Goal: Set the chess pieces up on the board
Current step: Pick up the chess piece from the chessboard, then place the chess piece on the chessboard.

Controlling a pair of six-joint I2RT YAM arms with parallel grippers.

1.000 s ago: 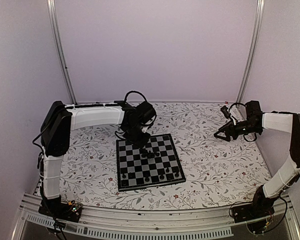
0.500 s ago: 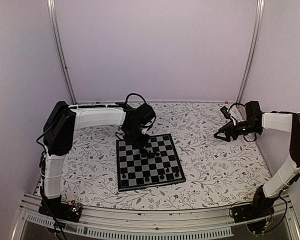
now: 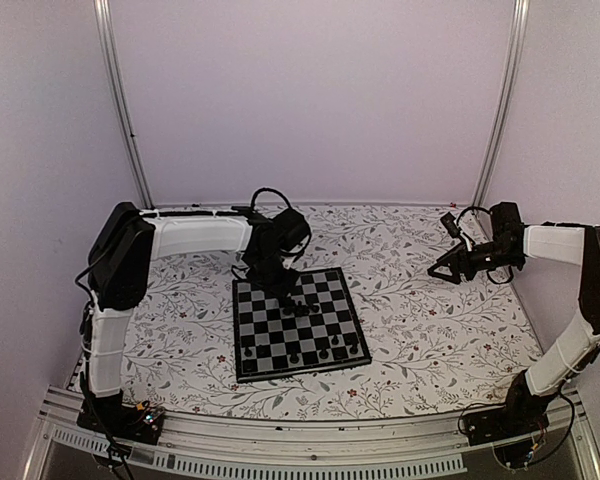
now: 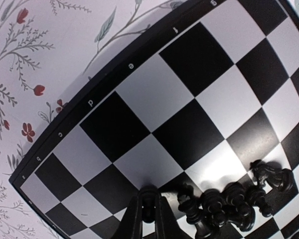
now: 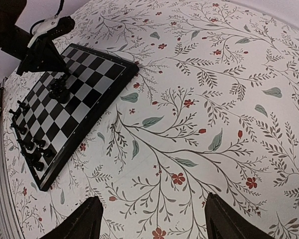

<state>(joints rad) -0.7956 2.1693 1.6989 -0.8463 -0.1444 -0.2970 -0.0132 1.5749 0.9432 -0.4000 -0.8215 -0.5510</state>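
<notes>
From the top view, the board [image 3: 270, 335] lies flat on the flowery table cover [image 3: 420, 330], closer to the left arm's side. The left gripper [image 3: 288, 297] is down over the far half of the board, right beside a clump of pieces [image 3: 301, 307] near the board's middle. There's also a row of pieces [image 3: 323, 353] along the board's near edge. The right gripper [image 3: 438, 270] hangs well off to the right of the board, above bare cover. In the left wrist view, the left gripper [image 4: 148, 201] has its fingers [image 4: 134, 221] pinched tight on a small piece [image 4: 148, 196] with a round head, a little way in from the board's [image 4: 189, 84] lettered edge. I can't tell if that piece is resting on its square or lifted off it. The clump of pieces [image 4: 229, 204] is just to the right of it, all black and packed against each other, some overlapping so I can't count them. In the right wrist view, the right gripper [image 5: 154, 219] has its fingers [image 5: 87, 221] spread wide with nothing between them, just cover underneath. The board [image 5: 97, 74] is up in the left corner of this view, well away from it, with the clump [image 5: 59, 89] and the edge row [image 5: 30, 147] both visible on it.
</notes>
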